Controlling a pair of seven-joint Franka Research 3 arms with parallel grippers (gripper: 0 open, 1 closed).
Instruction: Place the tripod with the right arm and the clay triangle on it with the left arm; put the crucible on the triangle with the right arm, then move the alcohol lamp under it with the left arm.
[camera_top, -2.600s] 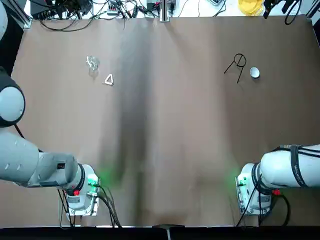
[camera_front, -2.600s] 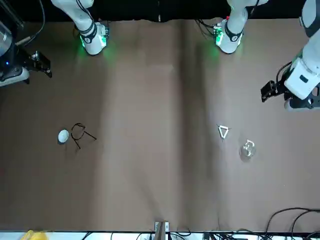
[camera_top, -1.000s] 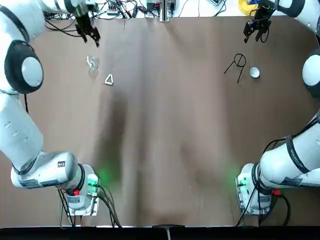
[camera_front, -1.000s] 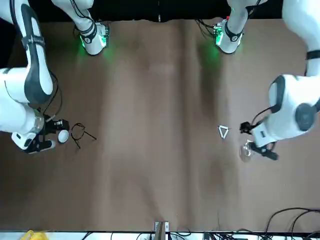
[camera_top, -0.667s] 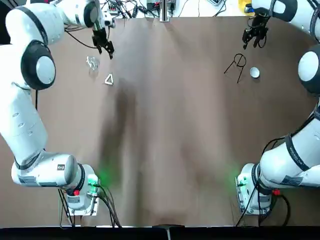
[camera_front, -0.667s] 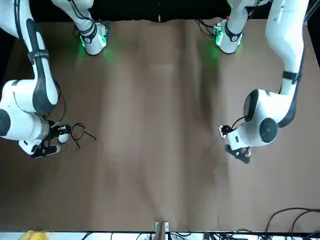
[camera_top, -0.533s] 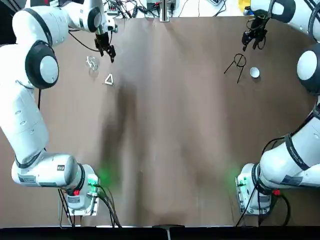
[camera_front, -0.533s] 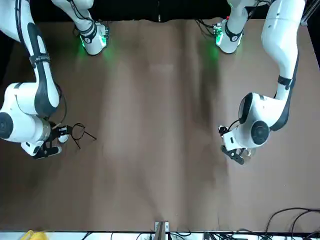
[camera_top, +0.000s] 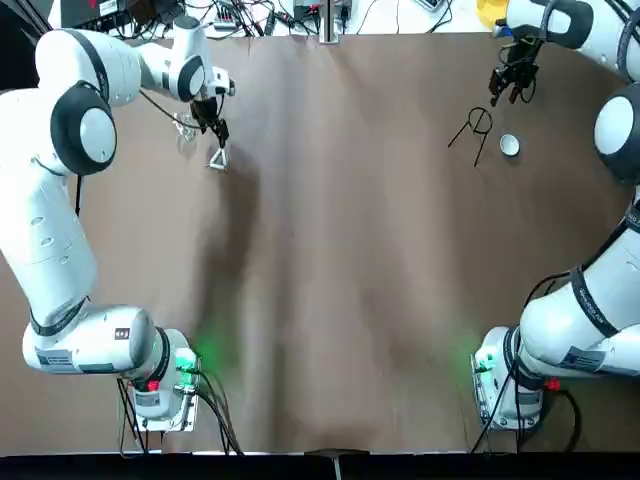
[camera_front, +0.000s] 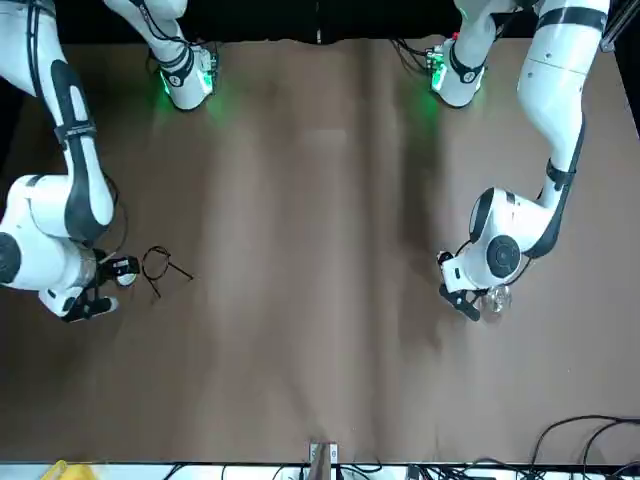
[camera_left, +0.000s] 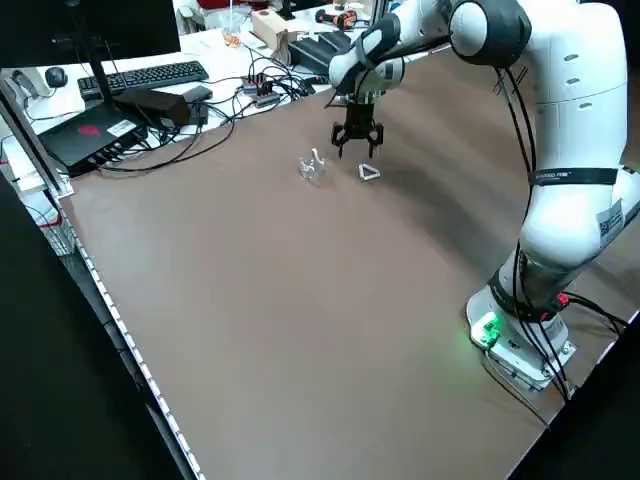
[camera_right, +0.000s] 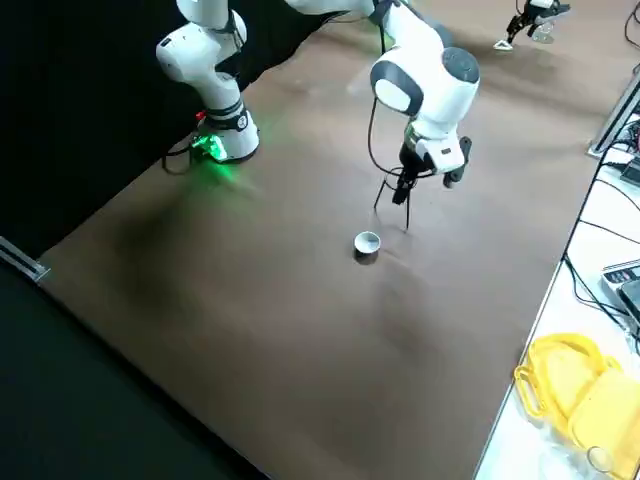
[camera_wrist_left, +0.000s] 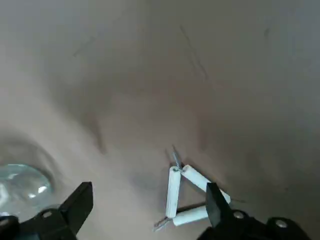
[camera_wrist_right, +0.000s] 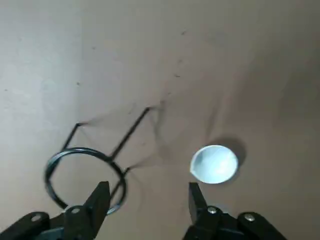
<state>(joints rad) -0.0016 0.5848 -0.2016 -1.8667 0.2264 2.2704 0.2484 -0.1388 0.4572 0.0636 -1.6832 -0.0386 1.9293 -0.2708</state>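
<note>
The tripod (camera_top: 478, 125) stands upright at the far right of the table, thin black wire, with the small white crucible (camera_top: 510, 146) just beside it. My right gripper (camera_top: 510, 84) hovers open a little beyond them; its wrist view shows the tripod ring (camera_wrist_right: 85, 175) and the crucible (camera_wrist_right: 214, 164) below the open fingers (camera_wrist_right: 97, 200). At the far left, the white clay triangle (camera_top: 217, 160) lies flat next to the clear alcohol lamp (camera_top: 183, 128). My left gripper (camera_top: 215, 133) hangs open just above the clay triangle (camera_wrist_left: 182, 197), with the alcohol lamp (camera_wrist_left: 20, 182) off to one side.
Cables and electronics (camera_top: 230, 15) line the far table edge, and a yellow object (camera_top: 500, 12) sits at the far right corner. Both arm bases (camera_top: 160, 385) stand at the near edge. A wide brown table surface (camera_top: 340, 280) lies between the two groups of items.
Both grippers came down from high above the far side. The left gripper then moved down from the far edge to over the clay triangle; the right gripper edged toward the tripod.
</note>
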